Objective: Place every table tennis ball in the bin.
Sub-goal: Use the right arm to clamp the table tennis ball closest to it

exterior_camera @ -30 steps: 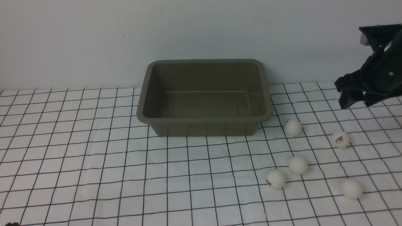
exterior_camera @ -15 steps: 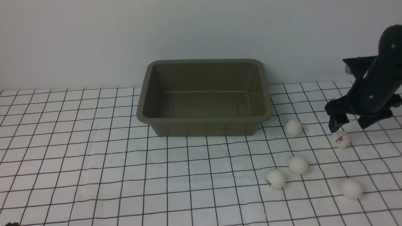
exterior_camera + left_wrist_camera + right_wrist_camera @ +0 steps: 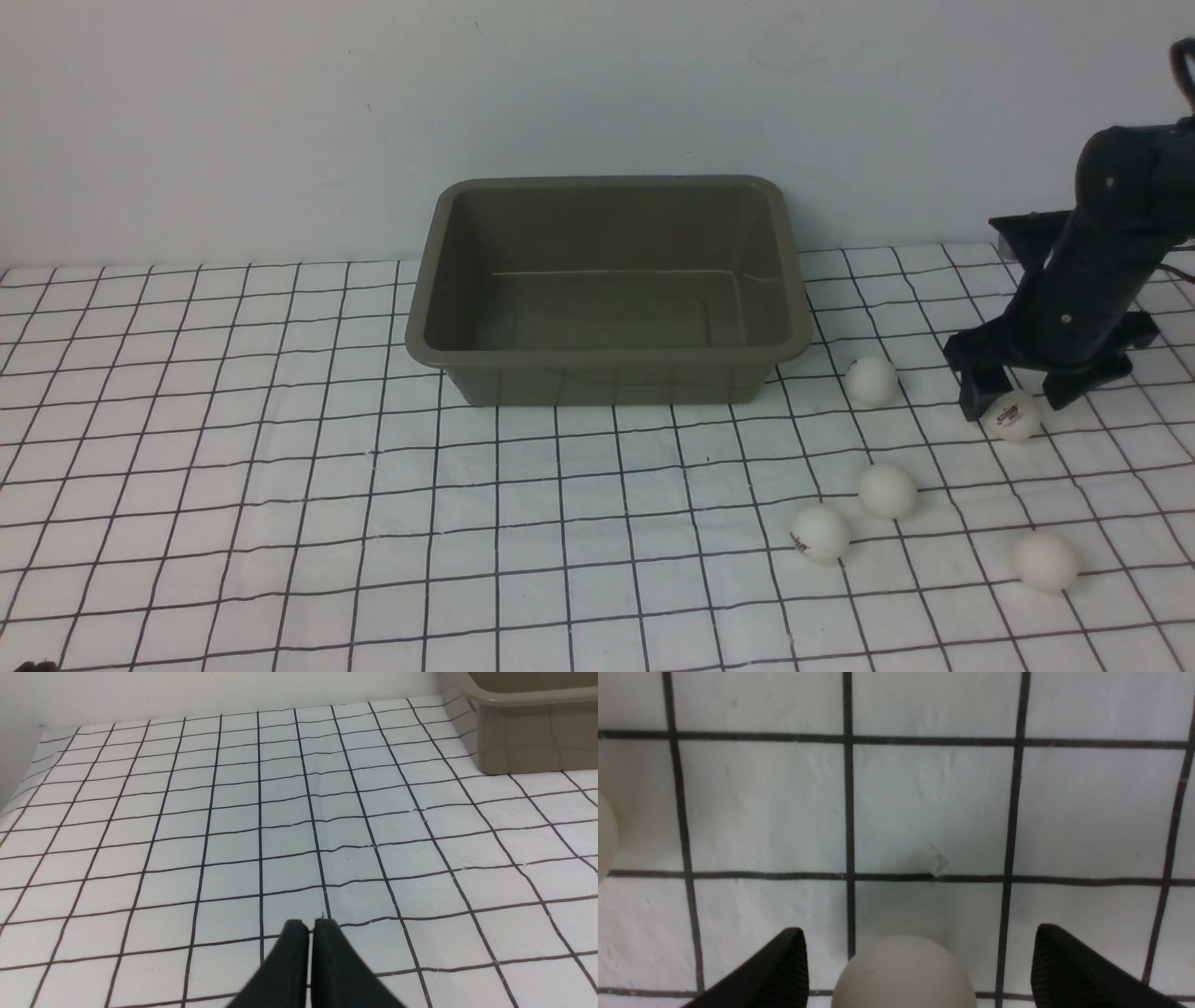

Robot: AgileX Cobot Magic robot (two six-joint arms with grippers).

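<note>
The olive-brown bin (image 3: 607, 356) stands empty at the back middle of the table. Several white table tennis balls lie to its right: one near the bin (image 3: 871, 380), a logo ball (image 3: 1013, 415), and three nearer ones (image 3: 888, 491) (image 3: 820, 533) (image 3: 1045, 561). My right gripper (image 3: 1016, 403) is open and low over the logo ball, one finger on each side. In the right wrist view that ball (image 3: 903, 970) sits between the fingers (image 3: 784, 963) with gaps on both sides. My left gripper (image 3: 310, 926) is shut and empty, above bare cloth left of the bin (image 3: 528, 742).
A white cloth with a black grid (image 3: 280, 467) covers the table, and a plain wall (image 3: 280, 112) rises right behind the bin. Another ball (image 3: 605, 835) shows at the edge of the right wrist view.
My right arm has come down and a little to the left, from above the table's far right to the logo ball, and its fingers now straddle that ball. The balls have not moved.
</note>
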